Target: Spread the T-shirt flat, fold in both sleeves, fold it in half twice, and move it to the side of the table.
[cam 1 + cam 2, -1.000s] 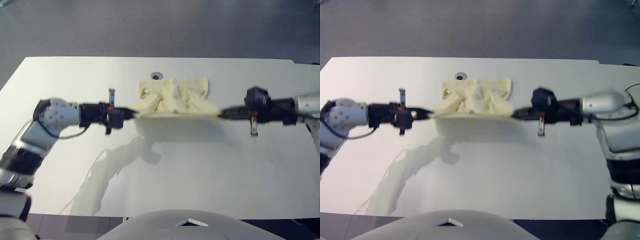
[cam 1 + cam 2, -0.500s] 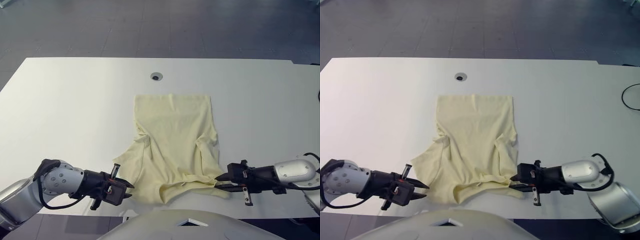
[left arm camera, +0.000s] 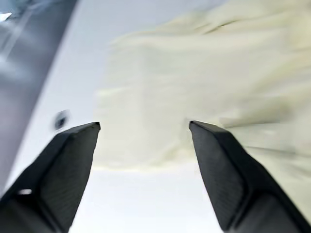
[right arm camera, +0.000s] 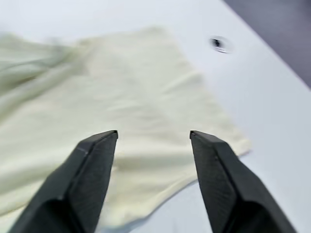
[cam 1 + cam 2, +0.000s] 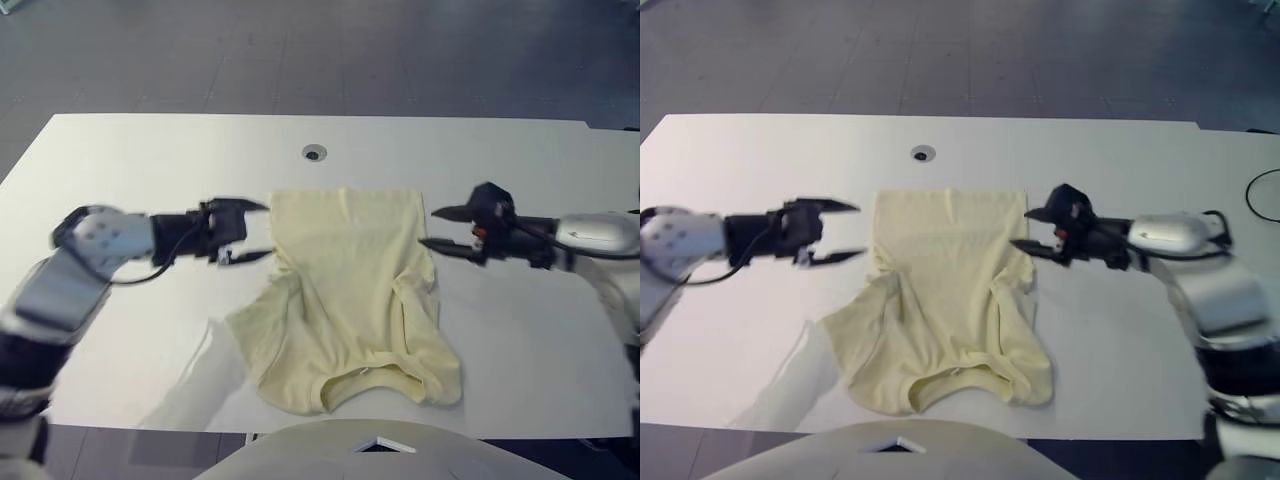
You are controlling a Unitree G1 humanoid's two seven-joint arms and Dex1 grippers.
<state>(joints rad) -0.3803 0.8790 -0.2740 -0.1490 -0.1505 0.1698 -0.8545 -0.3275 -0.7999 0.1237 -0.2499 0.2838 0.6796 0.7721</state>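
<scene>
Left gripper [image 5: 262, 230]: held just left of the T-shirt's [image 5: 350, 290] far left corner, jaws spread, nothing pinched, cloth not touched.

T-shirt: laid on the table [image 5: 150, 150], far hem flat and square, cable hole [image 5: 314, 153] just beyond that hem, collar at the near end. Near half is rumpled, with the right sleeve bunched inward over the body and the left one sticking outward.

Right gripper [image 5: 430, 228]: held just right of the T-shirt's far right edge, jaws spread, empty.

Step judged to be still spreading. Far half looks done, so the near half is what needs work. Sleeve edges should be pinched low and in a single layer, then drawn outward evenly from both sides so the body isn't skewed. A grab through two layers would likely drag the hem out of square.

Head views give the whole outline and the sleeve bunching. Wrist views add the clear gap between each pair of fingers and cloth lying beyond them. In the right wrist view the T-shirt's far corner is shown lying flat.
</scene>
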